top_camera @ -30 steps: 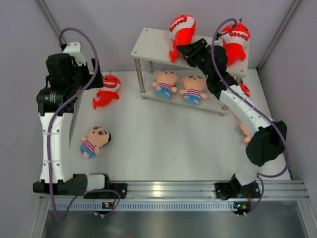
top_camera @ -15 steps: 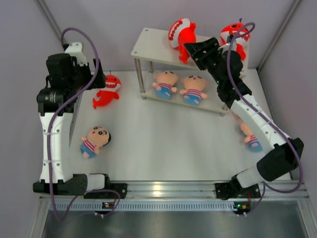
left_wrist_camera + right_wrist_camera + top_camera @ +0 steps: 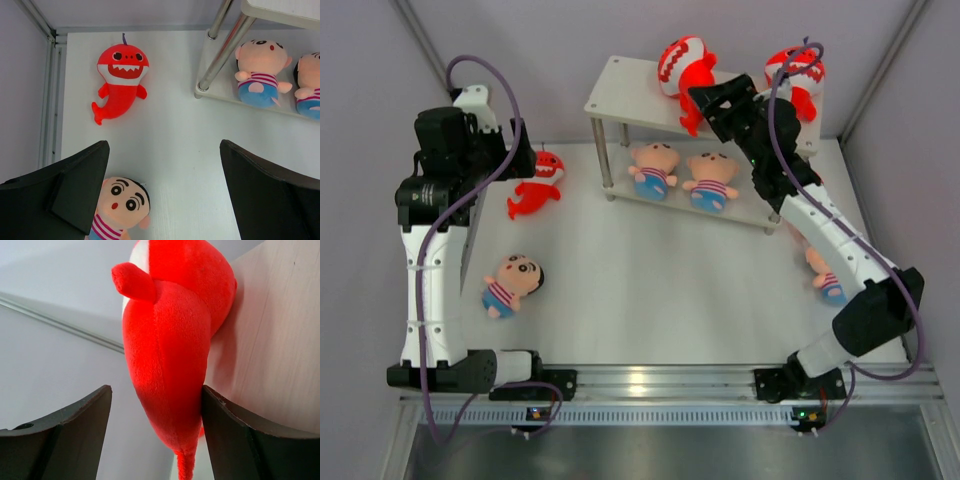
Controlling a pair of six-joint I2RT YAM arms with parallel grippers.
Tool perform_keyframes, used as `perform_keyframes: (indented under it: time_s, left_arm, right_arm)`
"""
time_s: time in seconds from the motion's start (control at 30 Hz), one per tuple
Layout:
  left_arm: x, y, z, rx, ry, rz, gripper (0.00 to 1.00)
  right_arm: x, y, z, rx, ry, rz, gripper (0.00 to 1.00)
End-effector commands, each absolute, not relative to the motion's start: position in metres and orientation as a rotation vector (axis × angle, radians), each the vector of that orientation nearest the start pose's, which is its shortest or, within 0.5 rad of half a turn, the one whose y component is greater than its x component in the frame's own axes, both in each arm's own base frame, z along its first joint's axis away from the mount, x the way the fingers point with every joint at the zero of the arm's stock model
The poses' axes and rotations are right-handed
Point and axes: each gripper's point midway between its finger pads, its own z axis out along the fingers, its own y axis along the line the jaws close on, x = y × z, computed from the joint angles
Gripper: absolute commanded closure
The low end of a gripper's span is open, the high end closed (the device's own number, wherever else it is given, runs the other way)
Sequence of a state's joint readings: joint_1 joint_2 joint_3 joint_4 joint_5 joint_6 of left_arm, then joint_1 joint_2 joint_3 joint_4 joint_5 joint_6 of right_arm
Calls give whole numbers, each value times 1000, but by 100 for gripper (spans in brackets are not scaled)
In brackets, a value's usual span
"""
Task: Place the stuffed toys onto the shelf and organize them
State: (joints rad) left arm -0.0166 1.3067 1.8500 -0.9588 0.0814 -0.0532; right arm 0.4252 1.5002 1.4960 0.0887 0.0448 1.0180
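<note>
The shelf [image 3: 620, 92] stands at the back right. One red shark [image 3: 682, 66] sits on its top board and another [image 3: 798, 72] at the right end. Two boy dolls [image 3: 655, 167] [image 3: 712, 181] lie on the lower board. My right gripper [image 3: 701, 104] is open around the first shark's tail [image 3: 170, 355]; the right finger touches it and the left finger stands apart. A third shark [image 3: 535, 186] and a boy doll [image 3: 511, 283] lie on the table at the left. My left gripper [image 3: 165, 170] hangs open and empty above that doll [image 3: 120, 205].
Another boy doll [image 3: 824, 277] lies on the table at the right, partly behind my right arm. The shelf's silver legs [image 3: 226, 50] stand close to the right of my left gripper. Grey walls close in the table on three sides.
My right gripper has opened and let go of the shark on the top board, after turning it. The left arm has not moved.
</note>
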Motion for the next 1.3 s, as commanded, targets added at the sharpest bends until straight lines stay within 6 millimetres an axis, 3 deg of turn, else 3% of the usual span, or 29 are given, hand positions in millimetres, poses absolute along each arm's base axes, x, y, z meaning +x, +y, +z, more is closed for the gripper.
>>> perform_keyframes:
  time_s: [0.0,0.03,0.2,0.3,0.33,0.37,0.5,0.67,0.83,1.03,1.27]
  left_arm:
    - [338,-21,415,14,1964,-120,2]
    - [338,-21,415,16,1963,-123,2]
    - [338,-22,415,18,1964,-126,2]
    - [338,-21,415,18,1962,-124,2]
    - [338,-22,415,19,1962,-125,2]
    - [338,-21,416,18,1961,-124,2]
    - [339,-25,417,25,1961,-147,2]
    - [339,-27,417,28,1961,-161,2]
    - [337,-26,418,31,1956,-152,2]
    - [339,-26,414,45,1966,-147,2]
    - [345,-29,394,73,2017,-158,2]
  right_arm:
    - [448,240,460,453,1482,1156,29]
    - [455,242,453,453,1507,1139,29]
    - [455,246,462,401,1515,1128,27]
    - [444,231,467,404,1511,1040,10]
    - [440,229,468,387,1506,1003,1]
    - [440,221,462,408,1509,953,1]
    - [429,213,469,394,1492,888,1]
    - [424,218,472,348,1507,828,1]
    - [427,218,460,371,1535,821,1]
    - [397,208,508,267,1413,691,0]
    - [384,213,495,209,1472,694,1]
